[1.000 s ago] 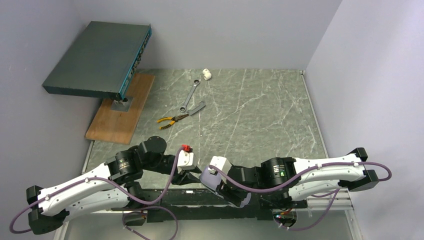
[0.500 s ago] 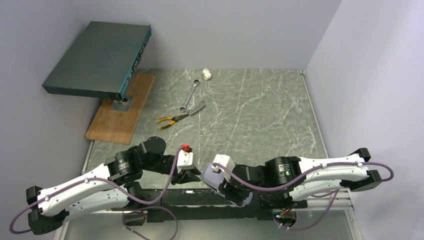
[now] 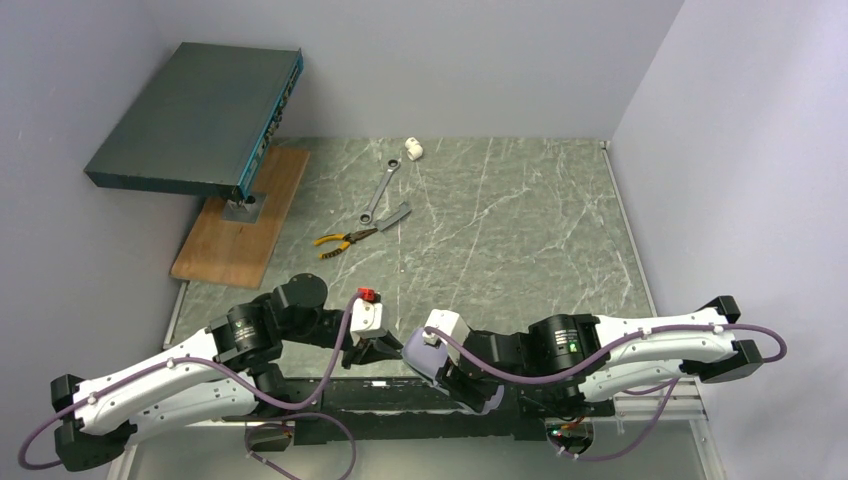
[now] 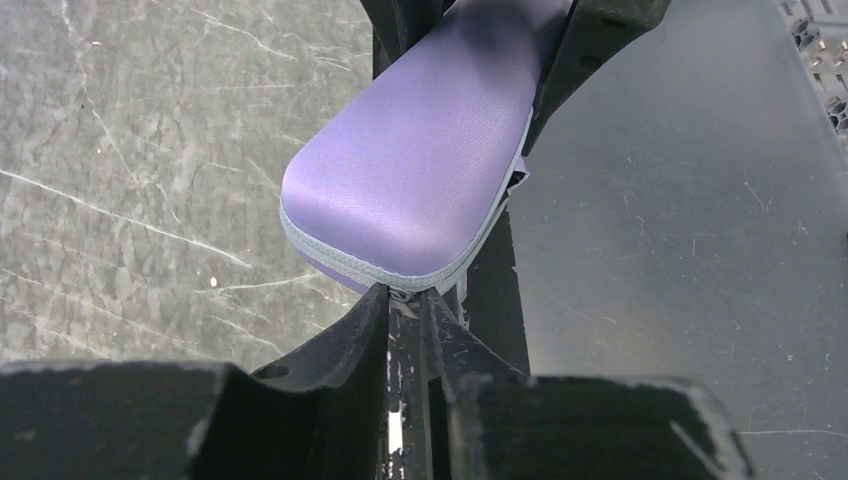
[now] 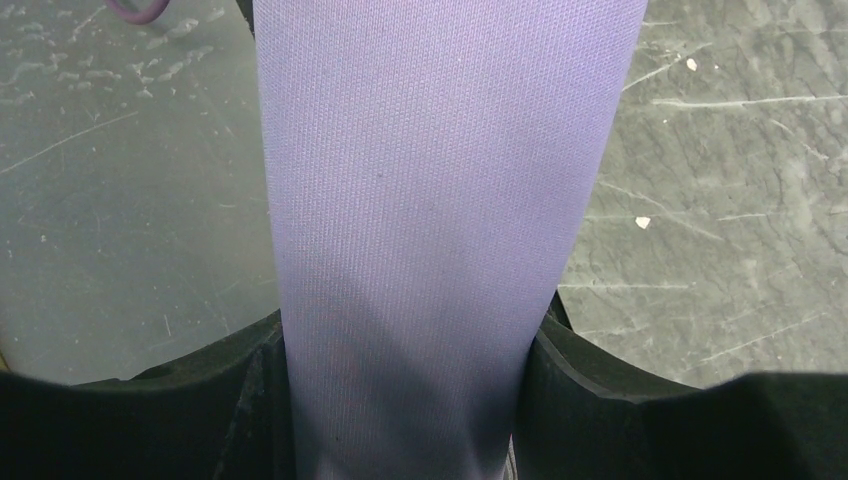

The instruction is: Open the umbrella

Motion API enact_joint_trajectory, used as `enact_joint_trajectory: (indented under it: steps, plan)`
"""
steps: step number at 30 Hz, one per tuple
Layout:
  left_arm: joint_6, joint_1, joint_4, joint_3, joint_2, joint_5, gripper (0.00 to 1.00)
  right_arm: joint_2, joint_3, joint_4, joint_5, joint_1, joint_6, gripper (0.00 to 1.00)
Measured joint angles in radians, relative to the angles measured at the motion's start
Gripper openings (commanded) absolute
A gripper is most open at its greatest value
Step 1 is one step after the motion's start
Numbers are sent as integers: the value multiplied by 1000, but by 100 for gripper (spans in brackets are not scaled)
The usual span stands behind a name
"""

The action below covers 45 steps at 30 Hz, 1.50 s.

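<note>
A lilac oblong hard-shell case [image 3: 413, 352] hangs above the table's near edge, between the two arms. My right gripper [image 3: 458, 382] is shut across its body; in the right wrist view the case [image 5: 440, 180] fills the gap between the black fingers [image 5: 250, 390]. My left gripper [image 4: 405, 300] meets the case's rounded end [image 4: 420, 150]. Its fingertips are pinched together on the small grey zipper pull [image 4: 404, 293] at the seam. The zipper seam looks shut. The umbrella is hidden from every view.
A dark flat box [image 3: 200, 115] sits tilted on a stand over a wooden board [image 3: 245, 225] at the back left. A wrench [image 3: 380, 190], yellow-handled pliers [image 3: 343, 240], a small grey tool [image 3: 396, 215] and a white fitting [image 3: 414, 150] lie mid-table. A black rail [image 3: 400, 405] runs along the near edge.
The left gripper's jaws have narrowed onto the zipper pull. The right arm has held the case in place, and the left wrist has edged a little upward.
</note>
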<state>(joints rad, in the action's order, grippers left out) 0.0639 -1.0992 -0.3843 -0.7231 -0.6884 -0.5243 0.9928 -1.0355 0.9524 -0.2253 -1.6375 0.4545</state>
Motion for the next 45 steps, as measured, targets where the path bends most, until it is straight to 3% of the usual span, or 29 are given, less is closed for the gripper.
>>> enact_joint_trajectory:
  steps: [10, 32, 39, 40, 42, 45]
  plan:
    - [3, 0, -2, 0, 2, 8, 0, -1, 1, 7, 0, -1, 2, 0]
    - [-3, -5, 21, 11, -119, 112, 0, 99, -2, 31, -39, -96, 2, 0]
    - [2, 2, 113, -8, -193, 137, 0, 143, -43, -93, -23, -153, -38, 0]
    - [1, 2, 127, -8, -202, 129, 2, 143, -53, -111, -27, -153, -45, 0]
    - [-5, 2, 154, -8, -226, 122, 17, 144, -66, -140, -42, -153, -55, 0]
    - [-22, 2, 154, -11, -253, 154, 64, 146, -71, -163, -77, -153, -55, 0]
